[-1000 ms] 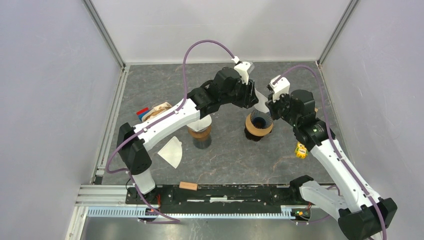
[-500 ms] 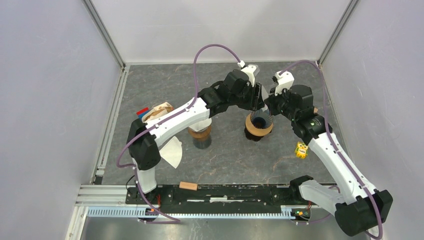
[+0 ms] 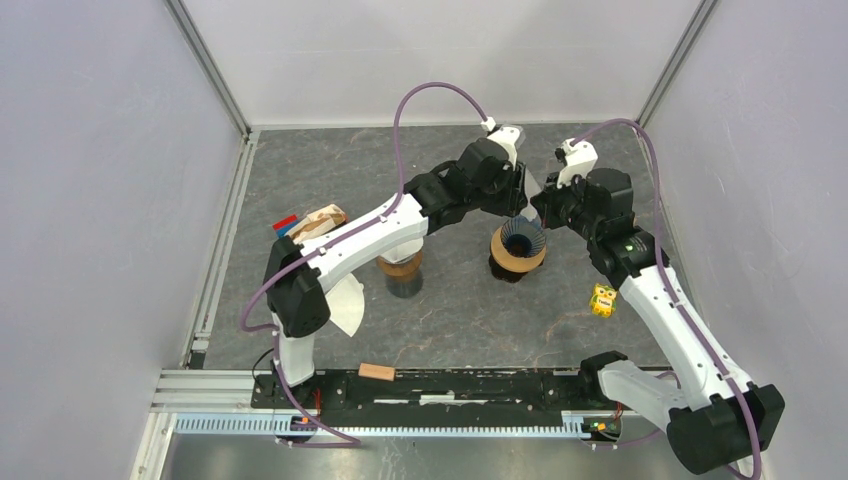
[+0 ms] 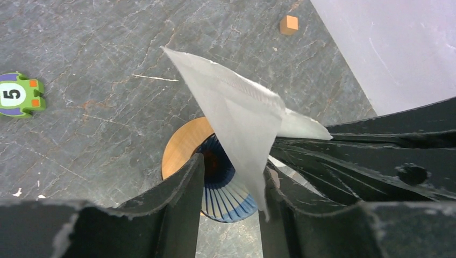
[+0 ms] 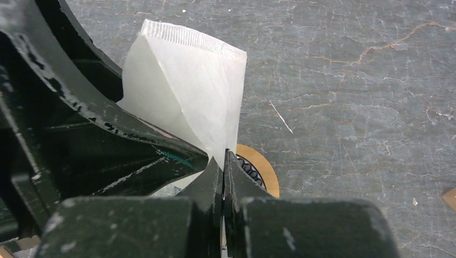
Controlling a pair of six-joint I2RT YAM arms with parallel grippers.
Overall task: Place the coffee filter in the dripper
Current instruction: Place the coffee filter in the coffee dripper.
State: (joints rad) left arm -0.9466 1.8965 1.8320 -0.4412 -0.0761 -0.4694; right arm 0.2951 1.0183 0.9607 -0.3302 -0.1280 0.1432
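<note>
The white paper coffee filter (image 5: 188,91) hangs folded above the dripper (image 3: 518,243), a blue ribbed cone on a wooden ring. My right gripper (image 5: 223,158) is shut on the filter's lower corner. My left gripper (image 4: 234,166) is open around the filter (image 4: 236,118). The paper rests against the right finger (image 4: 279,199), with a gap to the other finger. Through that gap the dripper (image 4: 226,188) shows directly below. In the top view both grippers meet just behind the dripper, left gripper (image 3: 518,200) and right gripper (image 3: 541,208), with a sliver of filter (image 3: 531,186) between them.
A second wooden stand (image 3: 400,264) sits under the left forearm. A spare white filter (image 3: 343,303) lies at front left. A yellow toy (image 3: 601,299) is on the right and a wooden block (image 3: 377,372) by the near rail. A green number piece (image 4: 19,95) and an orange cube (image 4: 289,24) lie farther off.
The left arm has swung right and its gripper has come around the filter. The right gripper, still holding the filter, has shifted slightly back and right.
</note>
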